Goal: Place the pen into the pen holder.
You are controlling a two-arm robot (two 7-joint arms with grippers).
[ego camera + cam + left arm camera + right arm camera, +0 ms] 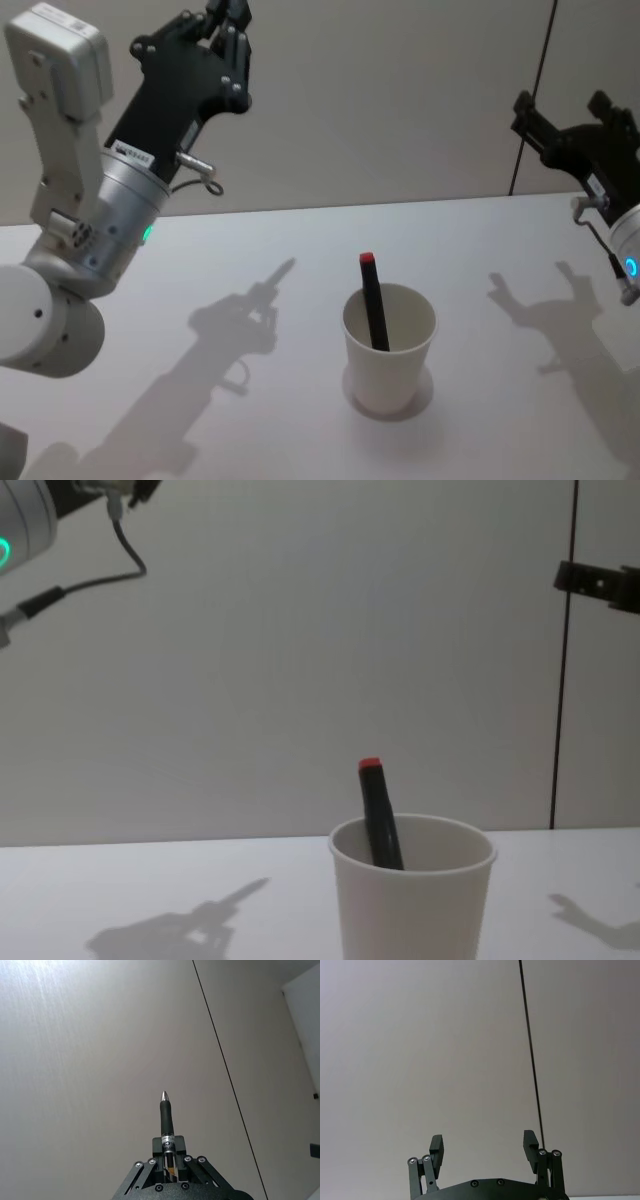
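- The left gripper [225, 20] is raised high at the far left, well above the table [300, 430] and well apart from the cup [385, 385].
- In the left wrist view, the left gripper [168, 1146] is clamped on a silver-tipped pen [165, 1115]. The pen's lower barrel sits between the fingers [158, 1144], and its black grip and metal tip stick out straight past them toward the wall [75, 1060].
- The right gripper [562, 115] hangs at the far right, also above the table and away from the cup.
- In the right wrist view, the right gripper [483, 1142] has its fingers [436, 1144] spread wide with nothing between them. It faces the wall, where a thin dark vertical seam [530, 1050] runs.
- The white paper cup [412, 910] stands upright on the table, slightly right of centre and toward the near side, between the two arms.
- A red-tipped pen [374, 305] with a black body stands inside the cup. It leans against the far left part of the rim, and its red end [369, 765] rises above the rim.
- Both arms cast shadows on the white table: the left arm's to the left of the cup, the right arm's to its right.
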